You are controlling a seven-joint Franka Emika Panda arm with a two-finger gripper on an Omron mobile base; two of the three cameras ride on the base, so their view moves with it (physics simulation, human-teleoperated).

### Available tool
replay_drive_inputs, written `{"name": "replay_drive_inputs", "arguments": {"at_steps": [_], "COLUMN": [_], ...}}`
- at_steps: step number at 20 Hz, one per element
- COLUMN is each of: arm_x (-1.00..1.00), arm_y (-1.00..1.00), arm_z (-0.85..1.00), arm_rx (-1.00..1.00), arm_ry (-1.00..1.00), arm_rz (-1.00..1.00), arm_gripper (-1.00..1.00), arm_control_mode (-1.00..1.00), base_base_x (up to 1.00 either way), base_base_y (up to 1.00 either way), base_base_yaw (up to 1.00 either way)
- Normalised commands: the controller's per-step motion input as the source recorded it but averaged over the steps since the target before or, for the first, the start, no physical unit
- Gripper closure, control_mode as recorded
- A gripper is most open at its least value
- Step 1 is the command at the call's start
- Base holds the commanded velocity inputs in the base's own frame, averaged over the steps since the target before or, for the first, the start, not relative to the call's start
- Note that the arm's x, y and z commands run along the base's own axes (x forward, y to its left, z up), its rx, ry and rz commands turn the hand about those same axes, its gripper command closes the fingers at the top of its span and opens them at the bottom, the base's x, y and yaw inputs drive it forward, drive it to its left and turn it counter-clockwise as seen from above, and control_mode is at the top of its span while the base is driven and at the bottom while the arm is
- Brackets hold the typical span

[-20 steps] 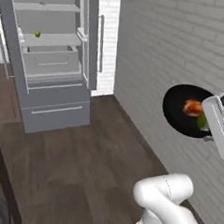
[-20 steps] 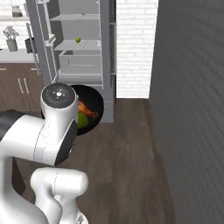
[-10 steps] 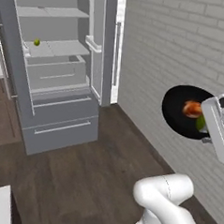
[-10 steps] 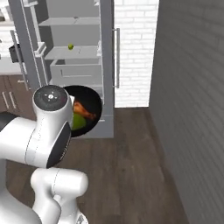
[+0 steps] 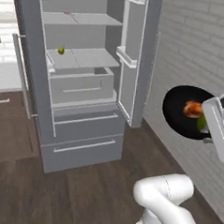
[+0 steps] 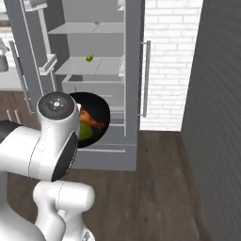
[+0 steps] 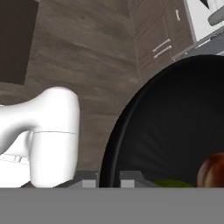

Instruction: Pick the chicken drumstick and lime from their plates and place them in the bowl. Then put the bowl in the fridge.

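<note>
The glossy black bowl [image 5: 180, 108] hangs in the air at the right of the left base view, in front of the brick wall. In it lie the golden-brown chicken drumstick [image 5: 193, 108] and the green lime [image 5: 201, 122]. My gripper [image 7: 108, 181] is shut on the bowl's rim [image 7: 114, 144], one fingertip [image 7: 89, 182] outside and one inside. From the right base view the bowl [image 6: 100, 109] sits behind my arm, with the drumstick [image 6: 92, 119] and lime [image 6: 85, 132] inside. The grey fridge [image 5: 79, 144] stands open ahead, its white shelves and drawers showing. The plates are out of view.
A small yellow-green fruit [image 5: 61, 50] rests on a fridge shelf. The open fridge door [image 6: 136, 70] with its long bar handle [image 6: 146, 77] stands beside the white brick wall [image 5: 198, 44]. Brown cabinets [image 5: 7, 126] lie to the left, a dark panel [image 6: 221, 94] to the right.
The whole picture has shifted: the base has driven closer to the open fridge, which now looks larger. The bowl stays held in the same place relative to the base.
</note>
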Motion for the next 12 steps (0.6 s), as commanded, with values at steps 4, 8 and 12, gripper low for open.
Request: {"name": "replay_drive_inputs", "arguments": {"at_steps": [4,8,12], "arm_x": [0.0,0.0,0.0], "arm_y": [0.0,0.0,0.0], "arm_z": [0.0,0.0,0.0], "arm_rx": [0.0,0.0,0.0], "arm_ry": [0.0,0.0,0.0], "arm_rz": [0.0,0.0,0.0], "arm_gripper": [1.0,1.0,1.0], "arm_control_mode": [1.0,1.0,1.0], "base_base_x": [0.73,0.55,0.51], "base_base_y": [0.55,0.64,0.62], "base_base_yaw": [0.28,0.25,0.22]}}
